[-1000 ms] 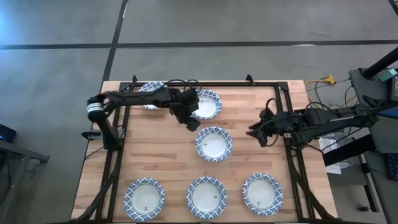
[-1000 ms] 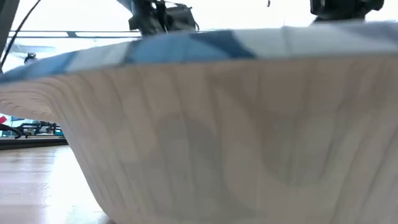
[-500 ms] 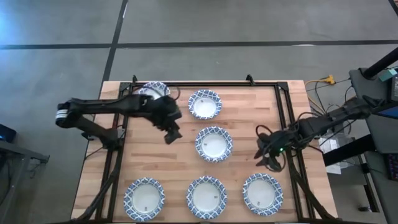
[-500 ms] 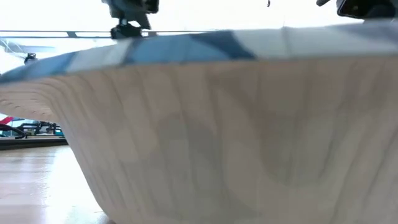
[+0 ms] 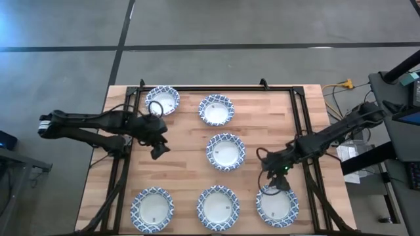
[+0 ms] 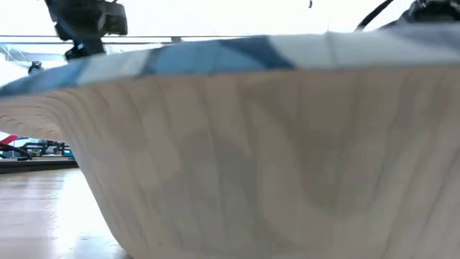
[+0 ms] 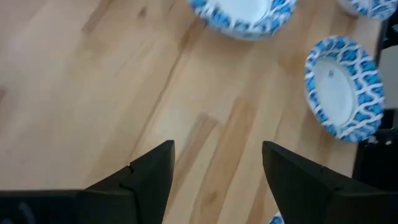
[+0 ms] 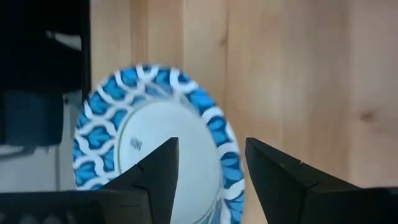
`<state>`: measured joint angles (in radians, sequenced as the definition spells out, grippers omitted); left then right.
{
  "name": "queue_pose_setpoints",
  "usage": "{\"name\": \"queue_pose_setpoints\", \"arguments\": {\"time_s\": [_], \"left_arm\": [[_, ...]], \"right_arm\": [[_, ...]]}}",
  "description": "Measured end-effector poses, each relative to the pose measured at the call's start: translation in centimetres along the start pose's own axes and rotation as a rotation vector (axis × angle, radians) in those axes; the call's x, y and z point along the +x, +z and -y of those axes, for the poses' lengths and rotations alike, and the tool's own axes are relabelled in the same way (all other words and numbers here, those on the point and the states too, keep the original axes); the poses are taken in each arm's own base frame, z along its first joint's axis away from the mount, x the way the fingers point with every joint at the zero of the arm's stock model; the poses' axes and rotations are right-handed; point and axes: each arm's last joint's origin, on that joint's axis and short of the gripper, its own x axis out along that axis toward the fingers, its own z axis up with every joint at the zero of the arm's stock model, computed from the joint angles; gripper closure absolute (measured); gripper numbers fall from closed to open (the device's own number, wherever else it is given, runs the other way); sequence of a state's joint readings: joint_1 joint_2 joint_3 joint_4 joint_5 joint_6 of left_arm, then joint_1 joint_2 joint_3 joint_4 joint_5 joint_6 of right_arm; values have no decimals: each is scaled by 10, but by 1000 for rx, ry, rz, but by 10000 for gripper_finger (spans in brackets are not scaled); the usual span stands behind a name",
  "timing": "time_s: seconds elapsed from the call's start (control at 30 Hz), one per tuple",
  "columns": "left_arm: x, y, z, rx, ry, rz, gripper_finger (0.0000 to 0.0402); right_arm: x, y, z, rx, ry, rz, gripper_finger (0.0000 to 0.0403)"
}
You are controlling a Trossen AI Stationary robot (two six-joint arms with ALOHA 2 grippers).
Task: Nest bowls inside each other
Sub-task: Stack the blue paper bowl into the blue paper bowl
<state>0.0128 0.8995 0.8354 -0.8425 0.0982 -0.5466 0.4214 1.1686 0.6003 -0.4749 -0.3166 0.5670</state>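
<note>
Fingers of right gripper [image 5: 274, 184] spread, empty, above far rim of near-right bowl [image 5: 277, 204], fingers of left gripper [image 5: 157, 150] spread, empty, over bare desk [image 5: 177, 167] at left, six bowls lying apart, none nested

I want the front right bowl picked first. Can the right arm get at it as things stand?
Probably yes. The right gripper hangs open just above the rim of the front right bowl, and its wrist view shows that bowl right past the fingers, with bare table on its right and the black frame close by on its left.
</note>
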Motion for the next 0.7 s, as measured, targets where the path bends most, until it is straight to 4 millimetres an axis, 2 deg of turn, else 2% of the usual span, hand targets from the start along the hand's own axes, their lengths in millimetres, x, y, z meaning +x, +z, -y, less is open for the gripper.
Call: {"name": "queue_pose_setpoints", "arguments": {"time_s": [0.3, 0.57, 0.7], "left_arm": [[4, -34, -20, -77, -18, -9, 176], [6, -49, -29, -98, -28, 2, 176], [5, -51, -31, -97, -34, 10, 176]], "right_arm": [[30, 0, 9, 42, -47, -130, 222], [48, -1, 14, 65, -39, -219, 225], [50, -2, 14, 84, -18, -244, 255]]}}
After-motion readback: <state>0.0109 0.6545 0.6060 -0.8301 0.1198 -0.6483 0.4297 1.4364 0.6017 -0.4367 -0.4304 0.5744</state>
